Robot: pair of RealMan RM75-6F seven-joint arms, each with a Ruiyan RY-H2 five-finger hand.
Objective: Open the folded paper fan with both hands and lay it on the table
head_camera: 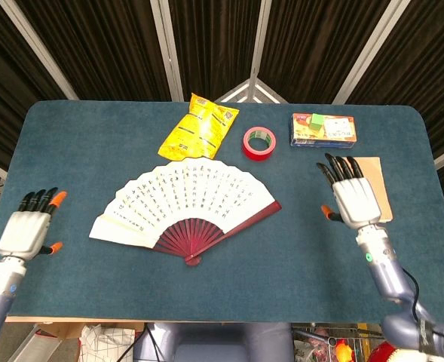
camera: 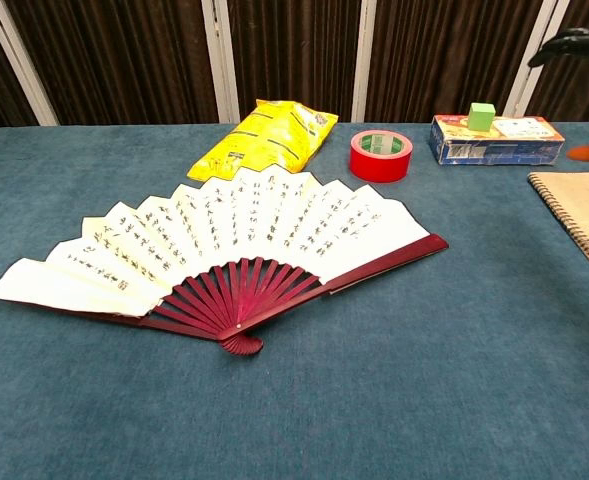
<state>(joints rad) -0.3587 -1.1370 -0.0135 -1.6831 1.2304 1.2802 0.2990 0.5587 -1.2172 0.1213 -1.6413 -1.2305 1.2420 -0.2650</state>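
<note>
Fan (head_camera: 188, 201) lying fully spread and flat on the blue table (head_camera: 297, 256), near the centre, its white calligraphy leaf arching toward 12 o'clock and its dark red ribs converging on a pivot at 6 o'clock. Neither hand is touching it. The left hand (head_camera: 27, 230) is hovering at the table's 9 o'clock edge, well apart from the fan's left tip, holding nothing, its fingers extended and slightly separated and pointing toward 12 o'clock. The right hand (head_camera: 350, 197) is hovering at 3 o'clock from the fan, likewise holding nothing, its fingers spread and reaching over the near edge of a tan spiral notebook (camera: 579, 212); in the chest view only its dark fingertips and an orange tip are showing at the upper right corner. At 12 o'clock from the fan, a yellow snack bag (head_camera: 198, 127) is lying just beyond the leaf's upper edge, with a red tape roll (head_camera: 258, 142) just beside it at its 3 o'clock. Farther toward 3 o'clock, a blue box (head_camera: 323, 130) is carrying a small green block (camera: 482, 116) on top.
</note>
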